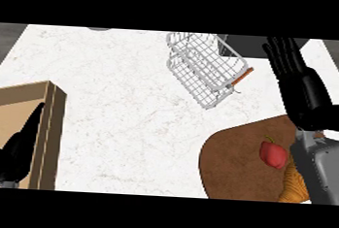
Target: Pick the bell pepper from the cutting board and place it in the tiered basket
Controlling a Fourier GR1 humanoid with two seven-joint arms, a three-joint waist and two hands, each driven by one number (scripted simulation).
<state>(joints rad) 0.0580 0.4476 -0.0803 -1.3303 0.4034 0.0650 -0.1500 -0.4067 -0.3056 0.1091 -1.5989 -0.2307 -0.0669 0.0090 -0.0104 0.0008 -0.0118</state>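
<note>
so the bell pepper [274, 154] is sitting untouched on the cutting board [234, 163], beside a croissant [295, 185], while the right hand [296, 79] is hovering beyond the board with fingers straight, holding nothing, probably lining up a grab, tiered basket [203, 69] farther back, left hand [16, 151] idling open well left of the board.
</note>
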